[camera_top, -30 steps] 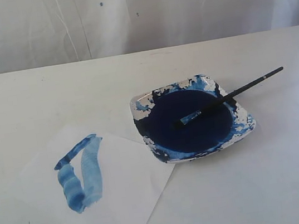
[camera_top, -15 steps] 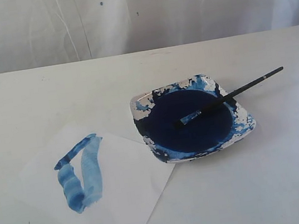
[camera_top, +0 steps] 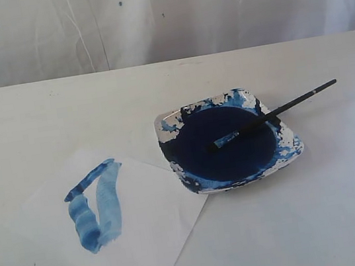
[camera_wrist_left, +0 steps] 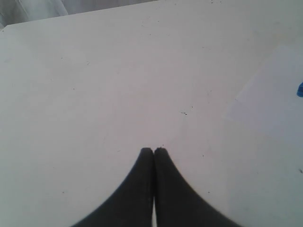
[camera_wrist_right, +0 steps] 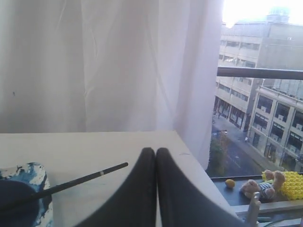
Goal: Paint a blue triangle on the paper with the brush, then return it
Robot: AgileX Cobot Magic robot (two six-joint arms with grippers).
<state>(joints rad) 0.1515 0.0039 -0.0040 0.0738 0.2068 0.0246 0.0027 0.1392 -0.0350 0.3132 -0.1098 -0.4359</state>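
The white paper (camera_top: 138, 226) lies at the front left of the table, carrying the blue triangle (camera_top: 96, 205) of streaky strokes. The black-handled brush (camera_top: 275, 113) rests across the paint dish (camera_top: 293, 149), its blue tip over the dark paint pool and its handle sticking out past the rim to the right. Neither gripper shows in the exterior view. My left gripper (camera_wrist_left: 154, 150) is shut and empty above bare table, with the paper (camera_wrist_left: 274, 118) off to one side. My right gripper (camera_wrist_right: 155, 150) is shut and empty, with the brush handle (camera_wrist_right: 90, 176) and the dish (camera_wrist_right: 41, 175) off to the left.
A white curtain (camera_top: 160, 15) hangs behind the table. The table's right edge (camera_wrist_right: 199, 170) lies close to my right gripper, with a window and a sill beyond it.
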